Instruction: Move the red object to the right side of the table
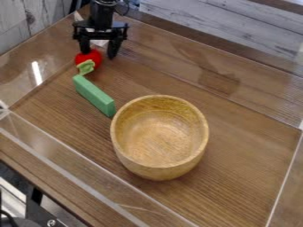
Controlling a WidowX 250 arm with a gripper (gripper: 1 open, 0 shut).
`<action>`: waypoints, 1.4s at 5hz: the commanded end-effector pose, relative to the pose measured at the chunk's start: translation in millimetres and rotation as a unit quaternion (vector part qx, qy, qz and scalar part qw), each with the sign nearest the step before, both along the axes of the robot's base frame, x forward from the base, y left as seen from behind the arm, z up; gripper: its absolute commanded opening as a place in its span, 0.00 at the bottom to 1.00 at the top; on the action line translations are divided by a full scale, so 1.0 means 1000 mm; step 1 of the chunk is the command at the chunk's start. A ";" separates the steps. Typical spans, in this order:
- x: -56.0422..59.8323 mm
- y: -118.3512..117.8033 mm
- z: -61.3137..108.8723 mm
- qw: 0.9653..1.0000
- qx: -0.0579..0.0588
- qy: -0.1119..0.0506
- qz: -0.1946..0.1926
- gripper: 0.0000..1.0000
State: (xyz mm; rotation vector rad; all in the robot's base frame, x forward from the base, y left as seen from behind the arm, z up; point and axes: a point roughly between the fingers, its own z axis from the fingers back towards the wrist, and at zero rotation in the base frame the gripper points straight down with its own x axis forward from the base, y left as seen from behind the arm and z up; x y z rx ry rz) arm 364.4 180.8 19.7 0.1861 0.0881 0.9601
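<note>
The red object (85,61) is a small rounded toy with a green leafy bit, lying on the table (236,97) at the far left, just above one end of a green block. My gripper (99,46) hangs directly behind it, a little up and to the right, black fingers spread open and pointing down. Nothing sits between the fingers. The toy's far side partly covers the left finger.
A green rectangular block (94,94) lies diagonally just in front of the red toy. A large wooden bowl (160,135) stands in the middle front. Low clear acrylic walls (35,53) edge the tabletop on the left, front and right.
</note>
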 end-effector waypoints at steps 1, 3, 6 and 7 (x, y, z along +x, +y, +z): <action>0.008 -0.018 0.004 1.000 -0.009 -0.003 0.006 1.00; -0.001 -0.020 0.007 0.997 -0.020 -0.005 0.075 0.00; -0.003 -0.031 0.038 0.991 -0.072 -0.022 0.110 0.00; -0.002 -0.031 0.042 0.988 -0.085 -0.027 0.127 0.00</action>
